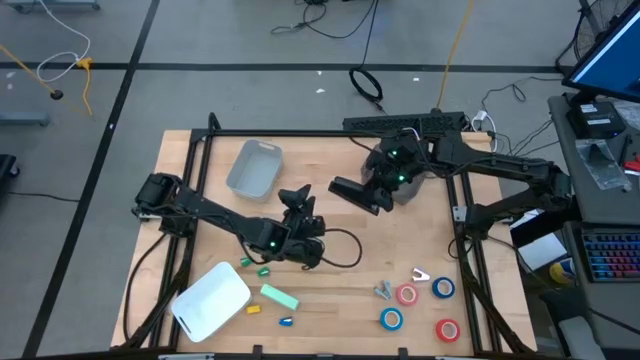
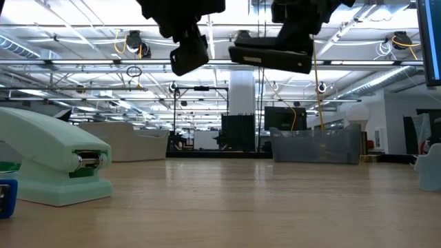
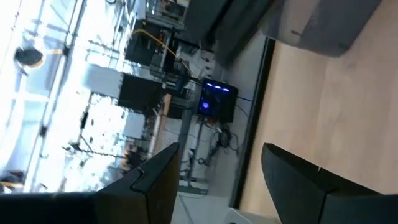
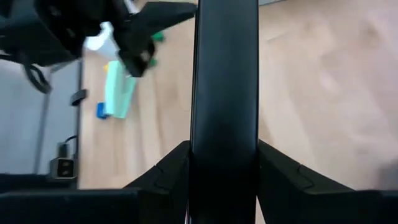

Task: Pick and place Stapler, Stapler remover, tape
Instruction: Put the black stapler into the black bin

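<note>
The right gripper point(image 4: 224, 163), raised above the table's point(image 1: 330, 280) far middle, grips a black stapler point(image 1: 358, 194) between its fingers. The left gripper point(image 3: 217, 186) hangs open and empty mid-table. Four tape rolls point(image 1: 420, 304) lie near right, beside a metal remover point(image 1: 385, 290).

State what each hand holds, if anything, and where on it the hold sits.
The right hand clamps a long black stapler by one end, raised above the table. The left hand is open, holding nothing.
</note>
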You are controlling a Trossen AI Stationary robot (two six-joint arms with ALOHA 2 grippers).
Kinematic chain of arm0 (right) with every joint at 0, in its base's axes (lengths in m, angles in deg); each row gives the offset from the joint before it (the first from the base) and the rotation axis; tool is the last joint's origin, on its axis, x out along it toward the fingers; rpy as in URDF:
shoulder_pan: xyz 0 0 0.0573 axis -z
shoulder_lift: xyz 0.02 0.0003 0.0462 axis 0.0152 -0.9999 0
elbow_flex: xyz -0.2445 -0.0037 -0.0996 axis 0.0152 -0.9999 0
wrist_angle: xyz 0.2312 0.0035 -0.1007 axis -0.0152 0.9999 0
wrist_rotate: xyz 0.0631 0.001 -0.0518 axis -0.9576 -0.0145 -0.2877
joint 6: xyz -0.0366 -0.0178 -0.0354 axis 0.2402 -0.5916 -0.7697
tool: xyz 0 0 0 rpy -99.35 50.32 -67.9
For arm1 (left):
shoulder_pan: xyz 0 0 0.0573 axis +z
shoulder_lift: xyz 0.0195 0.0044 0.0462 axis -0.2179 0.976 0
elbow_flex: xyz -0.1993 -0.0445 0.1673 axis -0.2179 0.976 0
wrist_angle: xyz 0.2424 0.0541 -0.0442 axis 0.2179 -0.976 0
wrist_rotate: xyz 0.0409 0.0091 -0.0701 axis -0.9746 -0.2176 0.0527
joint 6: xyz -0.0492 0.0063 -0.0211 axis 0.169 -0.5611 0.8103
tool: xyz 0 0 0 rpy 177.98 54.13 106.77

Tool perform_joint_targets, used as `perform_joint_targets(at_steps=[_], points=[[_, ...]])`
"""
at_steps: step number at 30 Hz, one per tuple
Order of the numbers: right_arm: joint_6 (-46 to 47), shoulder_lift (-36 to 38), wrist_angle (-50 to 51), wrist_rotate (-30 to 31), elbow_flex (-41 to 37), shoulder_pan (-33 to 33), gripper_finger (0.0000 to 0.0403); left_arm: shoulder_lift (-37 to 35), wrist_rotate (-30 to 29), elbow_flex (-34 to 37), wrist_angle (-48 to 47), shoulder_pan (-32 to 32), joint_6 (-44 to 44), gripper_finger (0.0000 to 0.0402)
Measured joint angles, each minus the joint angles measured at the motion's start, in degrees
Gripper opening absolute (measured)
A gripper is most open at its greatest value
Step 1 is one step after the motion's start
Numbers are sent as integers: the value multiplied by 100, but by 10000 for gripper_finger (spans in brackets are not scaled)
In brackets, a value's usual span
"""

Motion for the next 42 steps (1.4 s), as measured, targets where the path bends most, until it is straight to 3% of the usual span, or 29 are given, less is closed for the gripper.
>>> perform_joint_targets(at_steps=[9, 15, 21, 26, 32, 42], points=[[-527, 252, 1362, 2028, 0, 400, 130, 0, 1296, 0, -414, 47, 2139, 223], [-937, 81, 1591, 2874, 0, 716, 130, -52, 2389, 0, -479, 256, 3485, 223], [-1446, -172, 1454, 2907, -89, 1129, 130, -74, 3592, 0, -460, 468, 4085, 223], [-1712, -216, 1245, 2868, -632, 1404, 130, -74, 4390, 0, -463, 557, 4239, 223], [-1898, -190, 644, 2567, -1222, 1598, 130, -74, 4455, 0, -451, 579, 4213, 223], [-2303, -192, -157, 2562, -1959, 1964, 130, -74, 4514, 0, -449, 619, 4212, 223]])
